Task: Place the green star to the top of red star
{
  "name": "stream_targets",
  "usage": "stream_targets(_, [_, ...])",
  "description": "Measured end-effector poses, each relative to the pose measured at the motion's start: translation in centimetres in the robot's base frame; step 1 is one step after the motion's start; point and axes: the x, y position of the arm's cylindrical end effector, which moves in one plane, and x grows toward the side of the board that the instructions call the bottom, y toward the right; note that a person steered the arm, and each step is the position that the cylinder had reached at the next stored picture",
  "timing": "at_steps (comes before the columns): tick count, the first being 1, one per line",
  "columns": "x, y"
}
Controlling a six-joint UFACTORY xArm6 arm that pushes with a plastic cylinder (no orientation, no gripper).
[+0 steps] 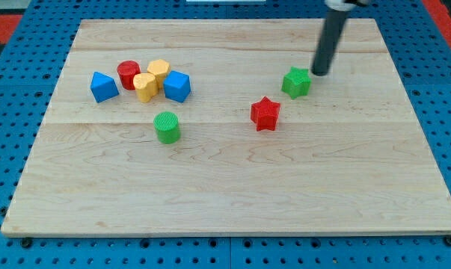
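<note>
My tip (318, 73) just right of green star (296, 82), above-right of red star (265, 113)

Green star (296, 82) is set up-right of red star (265, 113); my tip (318, 74) is placed just right of it.

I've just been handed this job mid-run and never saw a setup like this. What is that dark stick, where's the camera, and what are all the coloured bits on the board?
The dark stick is the arm's rod; it has no gripper and holds nothing. It only pushes blocks with my tip. There is one camera, looking down at a slant onto the wooden board; its mounting is not on record. My tip sits just to the view's right of the green star, close to it. The red star lies below and left of that. At the view's left is a cluster: a blue block, a red cylinder, two yellow blocks and a blue cube, with a green cylinder below.
</note>
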Motion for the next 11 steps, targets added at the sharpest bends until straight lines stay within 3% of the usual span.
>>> stream_targets(1, [-1.4, 1.1])
stream_targets(2, [0.3, 12.5])
stream_targets(3, [0.7, 10.1])
stream_targets(4, [1.8, 4.2])
stream_targets(6, [4.6, 3.5])
stream_targets(7, [4.7, -1.2])
stream_targets(8, [3.1, -5.5])
stream_targets(9, [-1.3, -1.9])
stream_targets(10, [-6.7, -7.9])
stream_targets(11, [-0.6, -14.8])
